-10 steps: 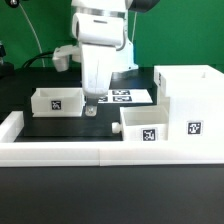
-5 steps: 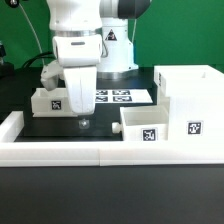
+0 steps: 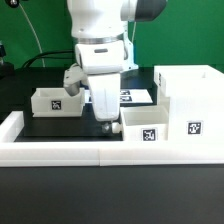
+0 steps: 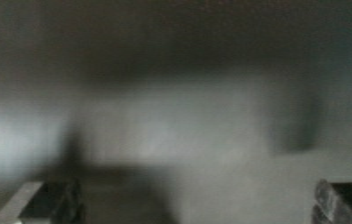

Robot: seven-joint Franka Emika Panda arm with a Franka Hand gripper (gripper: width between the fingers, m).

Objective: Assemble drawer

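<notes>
The drawer's cabinet shell (image 3: 188, 100) stands at the exterior view's right. One small tray (image 3: 145, 124) with a tag sits just left of it, and a second tray (image 3: 55, 101) with a tag sits at the left. My gripper (image 3: 107, 122) hangs low over the black mat, just left of the right tray. The wrist view is badly blurred. It shows only my two fingertips (image 4: 57, 200) far apart at the picture's corners, with nothing between them, so my gripper (image 4: 199, 205) is open and empty.
The marker board (image 3: 135, 96) lies behind the arm, partly hidden by it. A long low white border wall (image 3: 70, 151) runs along the front and up the left side (image 3: 10, 124). The black mat (image 3: 60, 127) lies between the trays.
The arm has swung to the exterior view's right, from in front of the left tray to beside the right tray. The trays and shell have not moved.
</notes>
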